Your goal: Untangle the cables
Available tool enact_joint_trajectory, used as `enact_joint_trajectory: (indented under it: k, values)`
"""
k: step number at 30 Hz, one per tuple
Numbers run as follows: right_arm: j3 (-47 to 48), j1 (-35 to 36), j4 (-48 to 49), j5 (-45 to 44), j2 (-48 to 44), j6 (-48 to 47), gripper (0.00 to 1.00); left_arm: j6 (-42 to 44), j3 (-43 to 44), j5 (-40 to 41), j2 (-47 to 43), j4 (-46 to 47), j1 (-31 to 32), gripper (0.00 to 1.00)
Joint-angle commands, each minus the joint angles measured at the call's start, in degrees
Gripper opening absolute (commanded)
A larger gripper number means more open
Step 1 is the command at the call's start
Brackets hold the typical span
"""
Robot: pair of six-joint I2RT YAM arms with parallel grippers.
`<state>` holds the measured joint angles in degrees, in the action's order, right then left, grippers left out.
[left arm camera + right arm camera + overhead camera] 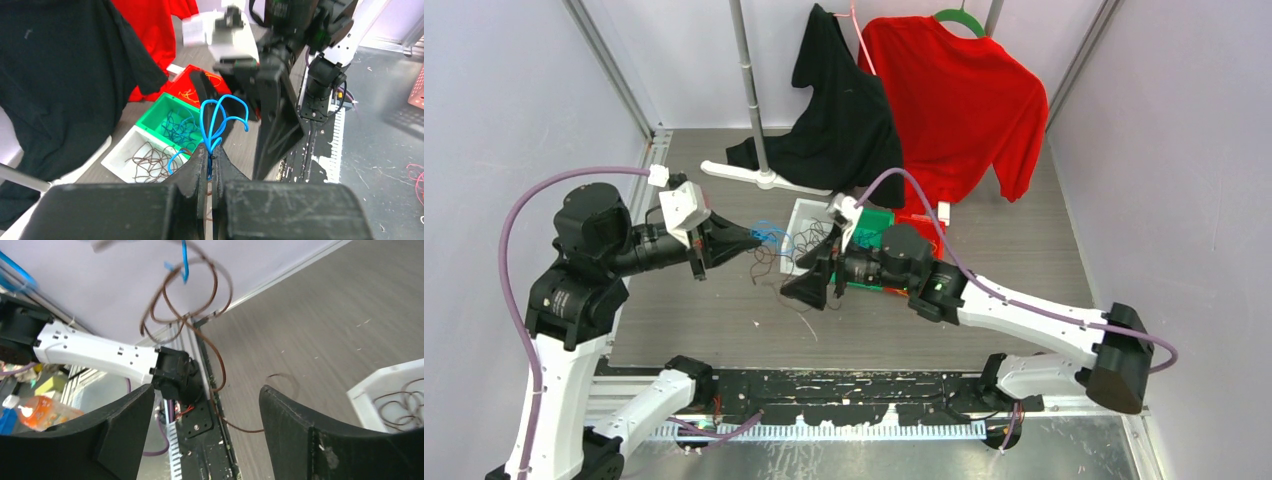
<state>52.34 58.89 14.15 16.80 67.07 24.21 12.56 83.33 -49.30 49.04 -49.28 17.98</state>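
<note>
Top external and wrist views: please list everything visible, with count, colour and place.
blue cables: one bunch, blue, held up left of centre
brown cables: loose strands, dark brown, dangling below the blue bunch
white bin: one, white, centre, holds brown strands
green bin: one, green, beside white bin, holds dark strands
red bin: one, red, beyond green bin, holds yellow-orange strands
black shirt, red shirt: one each, hanging at back
rack: one, grey pole, white base, back left
left gripper: one, black, shut on blue cables
right gripper: one, black, open, near white bin
</note>
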Motion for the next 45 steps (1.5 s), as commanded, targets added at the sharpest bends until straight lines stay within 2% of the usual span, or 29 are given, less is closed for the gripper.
enact_joint_trajectory:
  k: [1, 2, 4, 6, 9, 10, 11, 14, 19, 23, 30, 36, 43, 45]
  values:
    - [1.4, 2.4, 9.4, 3.2, 2.7, 0.9, 0.82, -1.6, 3.2, -1.3, 0.1, 4.1, -0.2, 0.00]
    - [2.1, 2.6, 8.7, 2.4, 3.6, 0.6, 0.81, -1.6, 3.6, -1.3, 0.1, 4.1, -0.2, 0.00]
    - [3.8, 3.0, 6.3, -0.3, 5.2, -0.4, 0.72, -1.7, 4.3, -1.3, 0.2, 4.1, -0.2, 0.00]
    - [3.8, 3.1, 7.7, -2.0, 5.9, -0.1, 0.52, -1.8, 4.8, -1.4, 0.2, 3.9, -0.2, 0.00]
    - [1.8, 3.1, 11.0, -4.9, 5.2, 1.3, 0.14, -1.3, 5.6, -0.6, 0.1, 3.8, -0.2, 0.00]
    - [1.1, 3.2, 11.5, -5.4, 4.7, 1.4, 0.06, -1.0, 5.9, -0.4, 0.1, 3.7, -0.2, 0.00]
    - [0.2, 3.2, 12.1, -6.2, 4.0, 1.8, 0.02, -0.4, 6.3, -0.1, 0.1, 3.6, -0.2, 0.00]
    - [-3.4, 3.2, 12.5, -7.9, 2.1, 2.1, 0.01, 2.0, 7.5, 2.9, 0.4, 4.2, -0.2, 0.00]
    - [-7.2, 3.2, 4.6, -12.8, 0.5, 1.6, 0.01, 9.2, 10.6, 11.7, 1.1, 7.9, -0.2, 0.00]
    - [-10.3, 3.2, 1.8, -15.6, 0.6, 3.4, 0.01, 13.4, 13.4, 16.7, 2.1, 9.3, -0.2, 0.00]
    - [-8.5, 3.4, -9.7, -19.6, 4.7, 4.7, 0.01, 17.3, 16.9, 20.6, 2.7, 12.9, -0.2, 0.00]
    - [-3.4, 5.3, -20.3, -23.5, 12.3, 6.3, 0.01, 17.9, 17.7, 29.4, 3.0, 24.6, -0.2, 0.00]
    - [-1.8, 7.2, -23.8, -25.6, 16.7, 7.3, 0.01, 22.4, 16.4, 44.0, 3.2, 40.0, -0.2, 0.00]
    - [-1.7, 7.6, -24.3, -25.5, 17.1, 7.2, 0.01, 23.2, 16.6, 45.8, 3.4, 41.9, -0.2, 0.00]
